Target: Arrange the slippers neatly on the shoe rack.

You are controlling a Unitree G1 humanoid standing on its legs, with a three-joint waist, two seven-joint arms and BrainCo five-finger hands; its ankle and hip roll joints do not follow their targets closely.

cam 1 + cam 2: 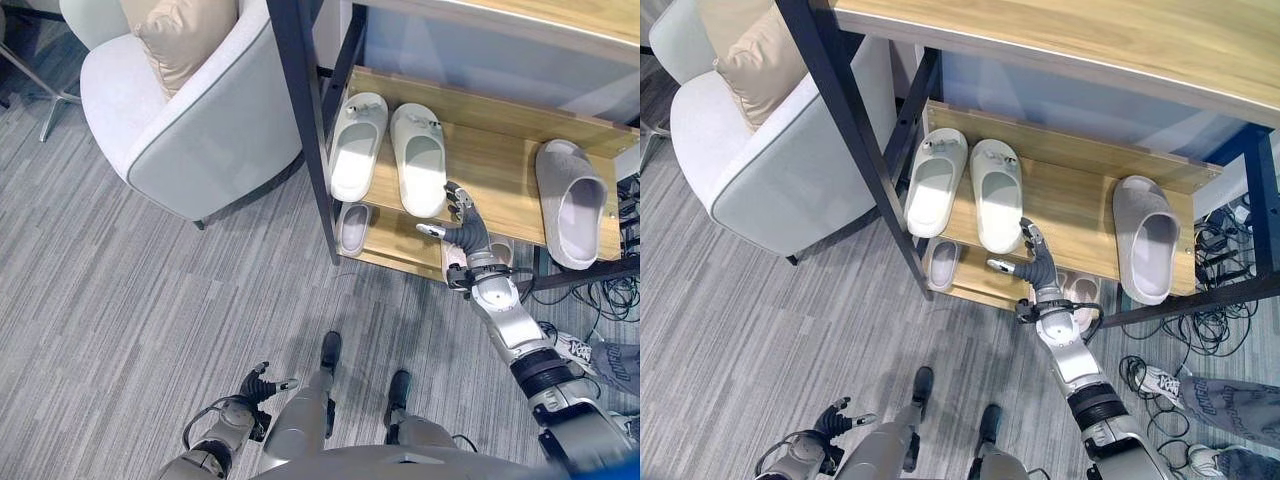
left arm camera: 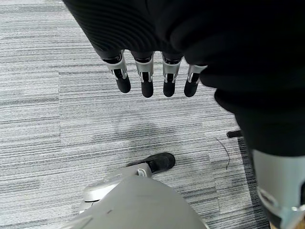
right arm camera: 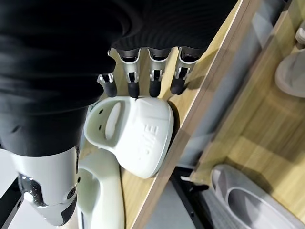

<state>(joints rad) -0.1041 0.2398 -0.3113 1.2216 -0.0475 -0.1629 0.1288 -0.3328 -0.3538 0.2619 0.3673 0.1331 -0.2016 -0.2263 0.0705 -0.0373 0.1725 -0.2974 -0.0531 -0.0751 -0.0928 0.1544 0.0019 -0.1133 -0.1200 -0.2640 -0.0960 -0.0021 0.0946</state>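
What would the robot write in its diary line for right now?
right hand: open, at shelf edge by white slippers | left hand: open, idle, low over carpet | grey slipper: on same shelf, apart

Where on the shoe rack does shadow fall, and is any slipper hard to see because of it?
Left eye view: the lower shelf lies shaded under the shelf above, so the small slipper there looks dim; the white pair is partly shaded. Right eye view: the grey slipper is light inside its opening and clear.
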